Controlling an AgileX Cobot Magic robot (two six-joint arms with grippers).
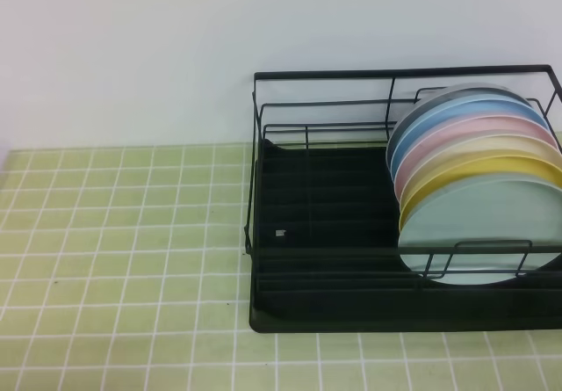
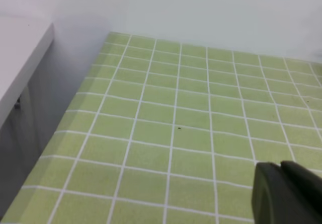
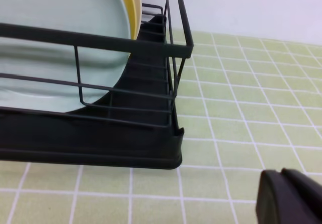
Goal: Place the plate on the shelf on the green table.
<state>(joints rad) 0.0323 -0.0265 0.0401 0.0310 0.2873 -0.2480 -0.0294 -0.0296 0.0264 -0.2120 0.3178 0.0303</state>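
one shelf [image 1: 351,233], a black wire rack with a ribbed tray base, stands on the green table [image 1: 114,233] against the white wall [image 1: 132,48]. in the exterior high view six plates stand on edge in a row at the rack's right end, leaning back one behind the other: the plate [image 1: 479,233] in pale mint at the front, then two yellow plates [image 1: 492,170], one pink plate [image 1: 474,136], one sky-blue plate [image 1: 457,110], and one grey-blue plate [image 1: 439,97] at the rear. the left part of the rack holds none.

neither arm shows in the exterior high view. in the right wrist view a dark corner of the right gripper [image 3: 289,196] sits at the lower right of the frame; the rack's corner lies ahead of it and to its left, apart from it, and behind the wire front rail the mint plate [image 3: 60,27] fills the upper left with a yellow edge just behind it. whether this gripper is spread or closed cannot be told.

in the left wrist view a dark piece of the left gripper [image 2: 287,194] shows at the lower right, over bare tiles, with one grey-white ledge [image 2: 20,58] far off to its left. its jaws cannot be read either.
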